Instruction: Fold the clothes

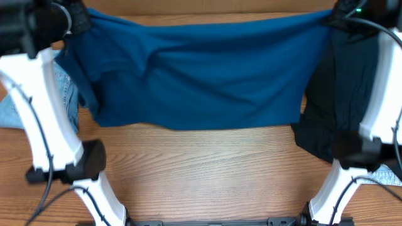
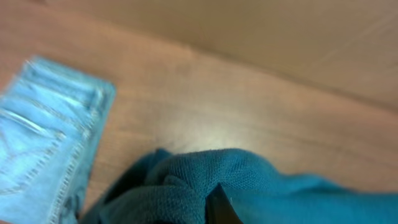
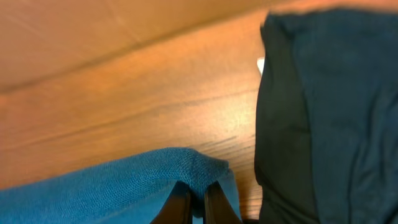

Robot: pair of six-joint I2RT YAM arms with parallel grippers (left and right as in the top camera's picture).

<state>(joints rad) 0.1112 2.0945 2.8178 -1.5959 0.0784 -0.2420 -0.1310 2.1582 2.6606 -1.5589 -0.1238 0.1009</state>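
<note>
**Risk.** The mid-blue top (image 1: 201, 75) hangs above the table (image 1: 207, 176) from 10 to 2 o'clock, with its far edge drawn between both arms. Its 9 o'clock side hangs near the jeans (image 1: 63, 94). The left arm hides whether it overlaps them. Its 3 o'clock side hangs near the navy garment (image 1: 333, 94). In my judgement, any sweep toward 6 o'clock could drag either neighbour along or trap it inside the fold. There is a second hazard. The right gripper (image 3: 196, 204) holds only a small tuck of the corner, so uneven pull from the opposite arm could strip the cloth out and drop that side in a heap.

**Tool.**
- **Right gripper, at 2 o'clock:** the fingers (image 3: 179, 206) are narrow, almost closed, with a ridge of blue jersey pinched between them. The navy garment lies below them, apparently untouched.
- **Left gripper (image 1: 68, 20), at 10 o'clock:** the wrist view shows only one finger (image 2: 219, 210), with the corner bunched against it. The gap cannot be read there. The taut edge seen from overhead indicates it is clamped on the cloth.
</note>
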